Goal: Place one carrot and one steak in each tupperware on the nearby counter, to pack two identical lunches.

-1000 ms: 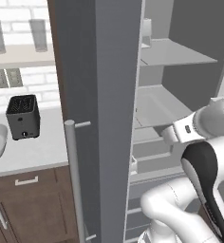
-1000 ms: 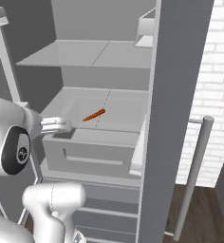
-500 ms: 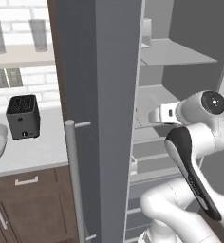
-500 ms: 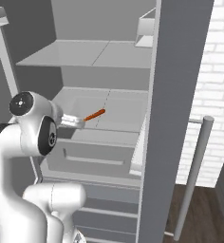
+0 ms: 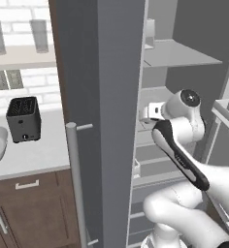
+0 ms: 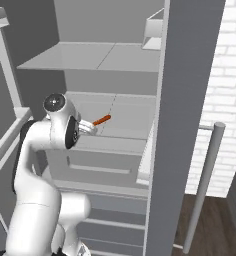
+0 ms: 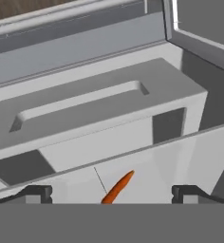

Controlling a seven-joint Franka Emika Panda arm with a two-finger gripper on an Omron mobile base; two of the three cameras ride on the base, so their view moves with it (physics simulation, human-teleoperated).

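Hand (image 7: 112,192) spread wide over carrot (image 7: 117,188) on fridge shelf (image 6: 130,120), open door (image 5: 99,121) beside, toaster (image 5: 23,119) on counter (image 5: 34,155)

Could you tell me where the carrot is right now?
The carrot lies on a shelf inside the open fridge, just ahead of the open gripper; in the hand view it sits between the fingertips.

Matt orange carrot (image 7: 117,188) on a smooth, pale, plastic-looking shelf (image 7: 180,166).
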